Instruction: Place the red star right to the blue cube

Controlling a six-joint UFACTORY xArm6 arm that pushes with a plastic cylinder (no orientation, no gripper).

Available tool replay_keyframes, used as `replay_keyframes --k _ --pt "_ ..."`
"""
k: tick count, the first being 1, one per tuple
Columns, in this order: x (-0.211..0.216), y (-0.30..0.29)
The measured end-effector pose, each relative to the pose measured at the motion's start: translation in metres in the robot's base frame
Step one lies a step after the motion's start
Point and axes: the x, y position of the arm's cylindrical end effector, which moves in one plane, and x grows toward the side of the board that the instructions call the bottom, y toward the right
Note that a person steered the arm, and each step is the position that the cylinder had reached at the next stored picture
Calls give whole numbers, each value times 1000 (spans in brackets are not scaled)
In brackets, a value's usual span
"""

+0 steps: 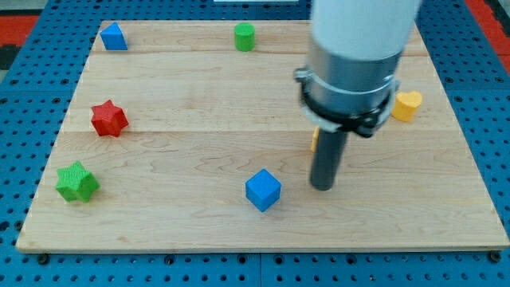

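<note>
1. Wooden board (263, 231), pale and lying on a blue pegboard (24, 48), fills most of the view.
2. My tip (323, 188) rests on the board right of centre, in the lower half. It is a plain dark rod under a large grey and white arm body (355, 56), so it has nothing to spread, press together or pinch with.
3. Just to the tip's left, near but apart from it, sits the blue cube (263, 190). No contact shows between them.
4. Red star (108, 119) lies well apart from both, at the view's left, about mid-height on the board. It stands alone, touching nothing, and it is left of the blue cube and higher in the view.
5. Below the red star, near the board's lower left corner, is a green star (77, 181), also alone.
6. A second blue block (114, 37) sits at the upper left corner; its exact shape is hard to make out, with a sloped or pointed top.
7. A green cylinder (245, 37) stands near the top edge, left of the arm body.
8. A yellow block (408, 105) sits near the right edge, close beside the arm body; its shape looks rounded, perhaps a heart, but I cannot tell.
9. A sliver of orange block (315, 139) shows just left of the rod, mostly hidden behind it.
</note>
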Motion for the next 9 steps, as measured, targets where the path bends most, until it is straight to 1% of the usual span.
replay_keyframes --k 1,2,3,4,5,6,7,8,9 --pt "6 5" --pt "-36 0" --pt "-74 -25" --pt "-104 -112" --pt "-120 -239" --pt "-158 -305" --pt "-126 -363" --pt "-83 -292" --pt "-79 -201"
